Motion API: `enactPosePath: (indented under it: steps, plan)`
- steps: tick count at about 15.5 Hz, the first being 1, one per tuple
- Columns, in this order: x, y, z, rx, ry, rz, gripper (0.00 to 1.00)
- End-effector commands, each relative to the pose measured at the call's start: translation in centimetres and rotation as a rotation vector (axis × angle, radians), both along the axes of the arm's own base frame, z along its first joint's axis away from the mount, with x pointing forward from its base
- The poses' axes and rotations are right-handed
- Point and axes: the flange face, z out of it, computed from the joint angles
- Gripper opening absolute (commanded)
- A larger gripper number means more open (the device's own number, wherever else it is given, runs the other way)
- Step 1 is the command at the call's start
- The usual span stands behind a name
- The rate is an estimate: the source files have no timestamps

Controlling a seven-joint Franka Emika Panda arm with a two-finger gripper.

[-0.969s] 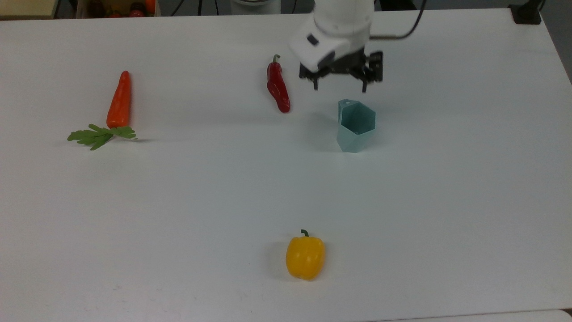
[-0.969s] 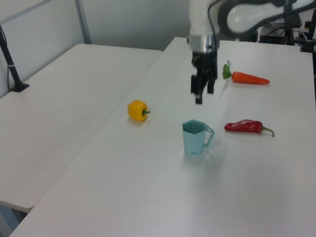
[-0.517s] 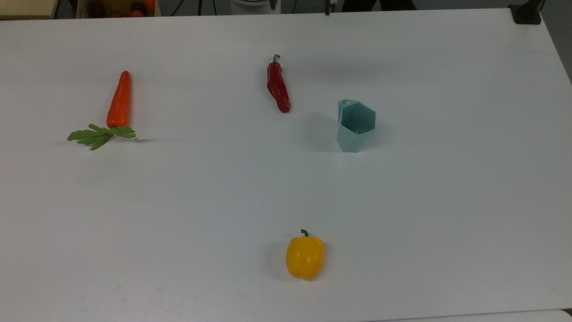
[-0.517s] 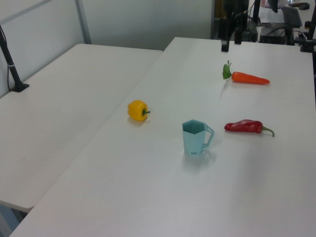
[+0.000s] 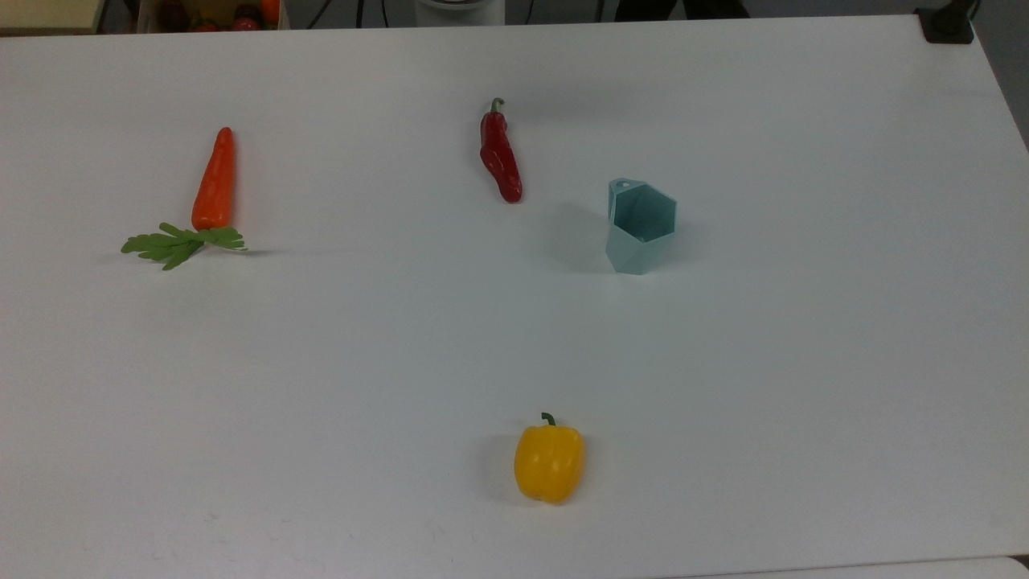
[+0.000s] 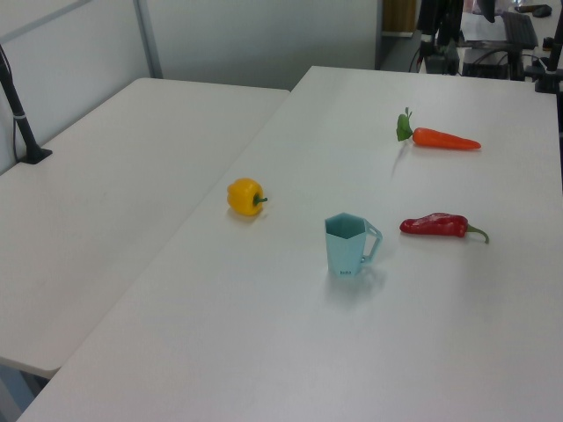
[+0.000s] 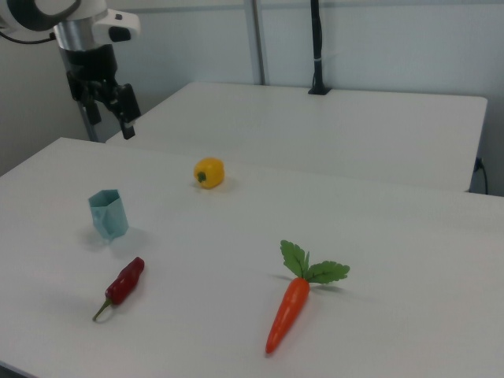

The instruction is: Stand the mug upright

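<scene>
The pale teal faceted mug (image 5: 641, 225) stands upright on the white table (image 5: 804, 362), mouth up, with its small handle tab toward the top view's upper left. It also stands upright in the left view as the mug (image 6: 349, 246) and in the right view as the mug (image 7: 108, 214). My gripper (image 7: 112, 122) hangs high in the right view's upper left, well above and behind the mug. It is open, holds nothing, and touches nothing.
A red chili (image 5: 500, 153) lies to the top view's left of the mug. A carrot with green leaves (image 5: 215, 181) lies far left, and a yellow bell pepper (image 5: 549, 462) near the front edge. A second table (image 6: 106, 202) adjoins in the left view.
The arm has lifted away from just above the mug and left the top view. The mug stays upright in the same spot; the vegetables have not moved.
</scene>
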Motion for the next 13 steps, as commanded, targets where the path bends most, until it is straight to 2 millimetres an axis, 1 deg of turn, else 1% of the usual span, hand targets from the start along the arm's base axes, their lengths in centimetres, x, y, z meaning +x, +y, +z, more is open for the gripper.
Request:
enactPosePath:
  steps: [1,2,4,5,9,13]
  plan:
    - [0.4,-0.8,-1.1,-0.005,-0.071,0.130,1.00]
    - [0.8,-0.9,-1.8,-0.008,-0.093,0.155,1.00]
    - [1.3,-1.0,-2.2,-0.012,-0.124,0.156,1.00]
    - [1.2,-1.0,-2.4,-0.011,-0.117,0.149,1.00]
    - [1.2,-0.8,-2.7,-0.013,-0.104,0.155,1.00]
    - [1.1,-0.7,-2.6,-0.013,-0.103,0.157,1.00]
